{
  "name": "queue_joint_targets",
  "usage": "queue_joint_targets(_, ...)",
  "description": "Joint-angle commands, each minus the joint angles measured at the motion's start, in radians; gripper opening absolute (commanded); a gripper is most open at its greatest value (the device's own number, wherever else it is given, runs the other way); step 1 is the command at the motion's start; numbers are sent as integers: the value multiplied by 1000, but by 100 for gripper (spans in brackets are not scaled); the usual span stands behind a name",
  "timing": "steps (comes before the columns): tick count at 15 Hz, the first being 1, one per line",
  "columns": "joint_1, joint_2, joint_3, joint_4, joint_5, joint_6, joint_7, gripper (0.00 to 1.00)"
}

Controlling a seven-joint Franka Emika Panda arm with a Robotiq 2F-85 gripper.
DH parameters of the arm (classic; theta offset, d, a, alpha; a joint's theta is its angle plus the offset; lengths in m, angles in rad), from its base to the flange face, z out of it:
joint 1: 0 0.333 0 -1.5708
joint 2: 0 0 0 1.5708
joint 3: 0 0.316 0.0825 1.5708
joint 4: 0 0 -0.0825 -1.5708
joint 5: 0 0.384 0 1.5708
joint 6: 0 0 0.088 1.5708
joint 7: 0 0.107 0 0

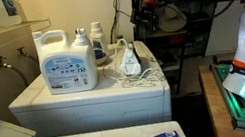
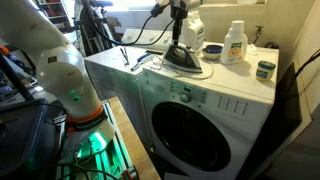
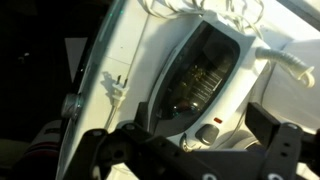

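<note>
White iron with dark tank sits atop washer.

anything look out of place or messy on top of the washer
Only the iron: it sits on the washer top with its white cord sprawled loosely around it. The bottles stand upright; no spill shows.

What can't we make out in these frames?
- Iron outline: wrist view, blurred and partly hidden by the gripper.
- Gripper touching the iron or not: exterior view, too small, dark on dark.
- Jug label text: exterior view, too small.
</note>
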Motion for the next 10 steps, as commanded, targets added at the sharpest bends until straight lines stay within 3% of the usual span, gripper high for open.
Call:
queue_joint_targets(1,-27,-89,38,61,-167,-224,0,100)
queue_joint_targets(6,-33,-139,116,158,-391,-396,-18,100)
queue_joint_targets(8,-32,-153,143,168,-471,-374,-16,100)
queue_joint_targets(10,-30,-170,153,165,-476,-301,31,100)
